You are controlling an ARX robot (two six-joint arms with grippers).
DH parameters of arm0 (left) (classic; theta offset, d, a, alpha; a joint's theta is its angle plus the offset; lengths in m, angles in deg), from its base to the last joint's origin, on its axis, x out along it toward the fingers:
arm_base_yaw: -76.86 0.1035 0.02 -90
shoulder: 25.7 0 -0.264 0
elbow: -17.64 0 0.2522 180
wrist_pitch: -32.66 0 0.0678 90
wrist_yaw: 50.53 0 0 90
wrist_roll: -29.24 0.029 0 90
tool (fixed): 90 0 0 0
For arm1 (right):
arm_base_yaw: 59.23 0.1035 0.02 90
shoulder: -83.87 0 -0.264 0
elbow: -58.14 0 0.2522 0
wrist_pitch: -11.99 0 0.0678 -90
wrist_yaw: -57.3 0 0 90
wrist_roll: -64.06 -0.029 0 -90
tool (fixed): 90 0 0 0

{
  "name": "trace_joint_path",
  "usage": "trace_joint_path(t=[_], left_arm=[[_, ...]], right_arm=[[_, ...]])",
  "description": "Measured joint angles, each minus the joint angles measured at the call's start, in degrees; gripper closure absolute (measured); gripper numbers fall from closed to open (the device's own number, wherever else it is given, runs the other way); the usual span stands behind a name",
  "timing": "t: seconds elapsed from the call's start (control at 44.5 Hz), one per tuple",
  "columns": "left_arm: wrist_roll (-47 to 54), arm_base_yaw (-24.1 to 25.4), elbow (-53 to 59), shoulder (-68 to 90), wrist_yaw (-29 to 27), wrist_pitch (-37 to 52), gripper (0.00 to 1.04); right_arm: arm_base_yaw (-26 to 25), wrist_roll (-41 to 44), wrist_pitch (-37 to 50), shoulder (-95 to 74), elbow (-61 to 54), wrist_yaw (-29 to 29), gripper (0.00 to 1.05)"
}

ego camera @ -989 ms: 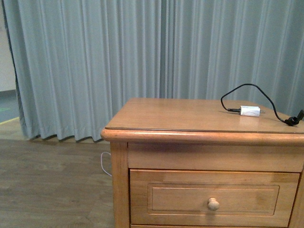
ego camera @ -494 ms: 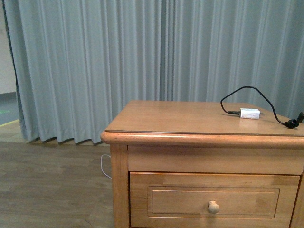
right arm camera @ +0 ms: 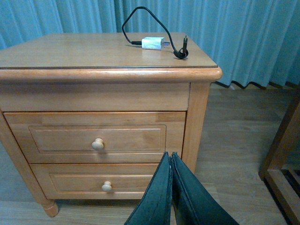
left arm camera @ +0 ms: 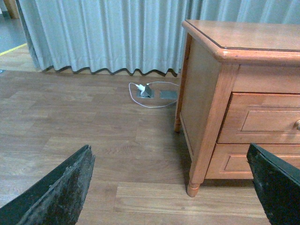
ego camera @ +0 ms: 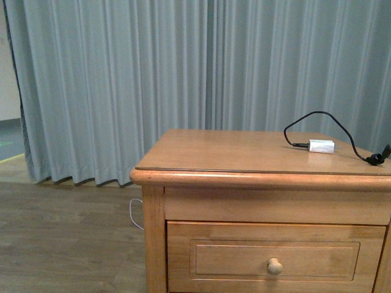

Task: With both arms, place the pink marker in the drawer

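Work looks unstarted: cabinet (right arm camera: 108,93) stands with its top drawer (right arm camera: 96,138) closed, left fingers (left arm camera: 56,192) spread wide, right fingers (right arm camera: 171,197) pressed together and empty, charger (ego camera: 321,146) on top, pink marker nowhere visible.

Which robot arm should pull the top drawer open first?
Probably the right. Its gripper faces the shut drawer front with the knob just ahead. The left gripper sits off the cabinet's corner, mostly facing floor.
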Motion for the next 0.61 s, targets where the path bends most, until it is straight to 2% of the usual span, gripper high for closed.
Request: trace_joint_path(t=[0.607], left_arm=[[0.00,0.00,0.00,0.00,0.02,0.00,0.06]], right_arm=[[0.00,0.00,-8.24,12.92,-3.89,0.00,1.03]])
